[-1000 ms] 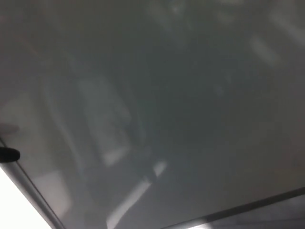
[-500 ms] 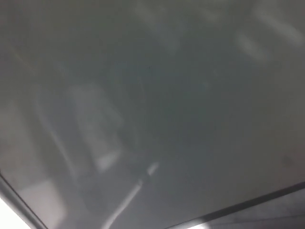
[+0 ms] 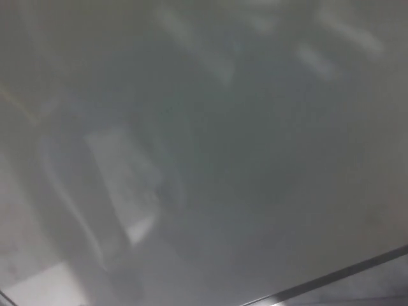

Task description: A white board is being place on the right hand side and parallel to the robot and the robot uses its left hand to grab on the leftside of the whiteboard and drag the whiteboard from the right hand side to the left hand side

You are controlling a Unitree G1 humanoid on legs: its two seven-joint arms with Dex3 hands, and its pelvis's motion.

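The whiteboard fills nearly the whole frame, its grey glossy face blurred and carrying dim reflections of the room. Its dark frame edge runs slantwise across the lower right. Neither hand shows, so the fingers' state cannot be told.

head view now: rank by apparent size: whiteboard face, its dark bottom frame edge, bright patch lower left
1. whiteboard face, fills nearly the whole view.
2. dark bottom frame edge, a thin strip.
3. bright patch; similar to the strip in area and blurred, so ranks 2 and 3 are unsure.
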